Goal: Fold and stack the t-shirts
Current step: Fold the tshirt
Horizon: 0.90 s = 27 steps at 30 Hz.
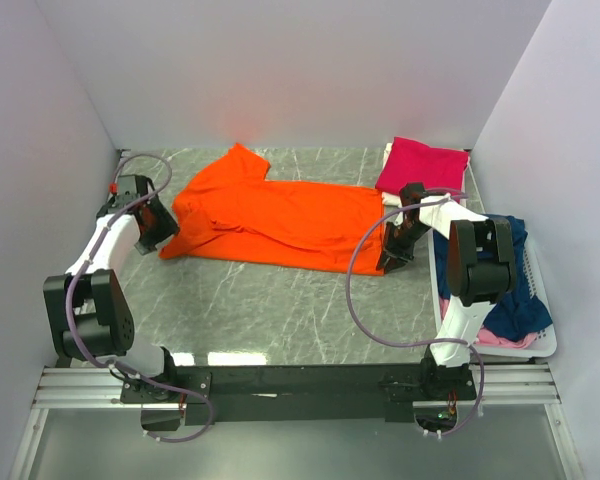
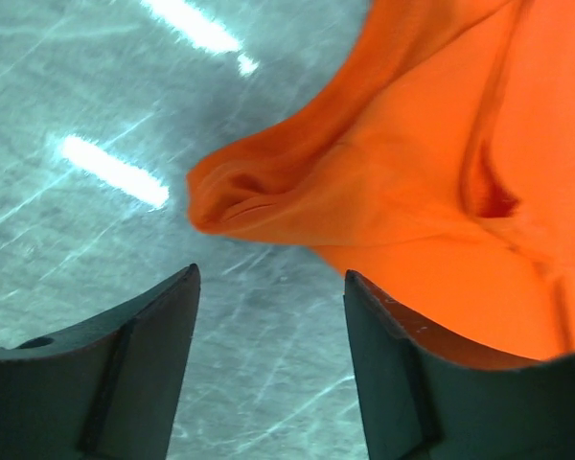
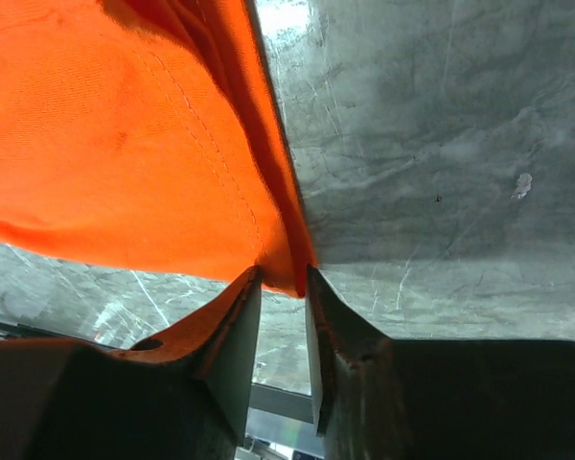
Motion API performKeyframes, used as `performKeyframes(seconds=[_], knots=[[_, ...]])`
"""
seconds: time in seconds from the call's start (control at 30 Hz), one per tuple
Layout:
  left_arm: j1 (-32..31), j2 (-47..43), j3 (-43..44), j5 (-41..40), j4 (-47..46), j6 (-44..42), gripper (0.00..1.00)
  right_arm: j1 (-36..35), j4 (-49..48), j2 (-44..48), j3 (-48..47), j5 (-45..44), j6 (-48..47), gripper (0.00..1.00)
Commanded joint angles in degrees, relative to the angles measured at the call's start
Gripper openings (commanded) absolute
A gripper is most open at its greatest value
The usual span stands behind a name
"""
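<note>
Orange cotton-like cloth: one orange t-shirt (image 1: 280,215), laid out flat and lengthwise on the grey marbled table (image 1: 280,320), one sleeve pointing to the back wall, a few soft creases across its body. Left gripper (image 2: 271,287): at the shirt's left edge, jaws spread wide with nothing between them; a rumpled sleeve end lies just ahead of the fingertips, and the shirt's cloth runs behind one finger; I cannot tell whether that finger touches it. Right gripper (image 3: 283,280): at the shirt's right end, jaws drawn nearly together with the corner of the stitched hem between them, not yet pinched, the cloth lying flat from that corner. Magenta t-shirt (image 1: 420,165): folded to a neat square, lying just beyond the orange shirt's right end, toward the back wall. White plastic basket (image 1: 546,340): to the right of the orange shirt, past the right arm. Navy t-shirt (image 1: 518,305): bundled loose in that basket, partly draped over its rim. Pale pink t-shirt (image 1: 500,338): under the navy one, only a strip of it showing at the basket's near side.
</note>
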<state>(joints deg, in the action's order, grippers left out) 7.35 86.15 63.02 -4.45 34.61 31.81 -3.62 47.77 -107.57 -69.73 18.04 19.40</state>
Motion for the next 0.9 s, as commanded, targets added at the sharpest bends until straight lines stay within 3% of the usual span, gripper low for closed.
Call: performKeyframes(seconds=[0.0, 0.87], knots=[[0.7, -1.3, -2.6, -0.3, -2.1, -1.8, 0.66, -0.3, -0.9, -0.2, 0.1, -0.3, 0.0, 0.32], [2.7, 7.8, -5.7, -3.6, -10.1, -6.3, 0.49, -1.2, -0.5, -0.2, 0.0, -0.7, 0.5, 0.21]])
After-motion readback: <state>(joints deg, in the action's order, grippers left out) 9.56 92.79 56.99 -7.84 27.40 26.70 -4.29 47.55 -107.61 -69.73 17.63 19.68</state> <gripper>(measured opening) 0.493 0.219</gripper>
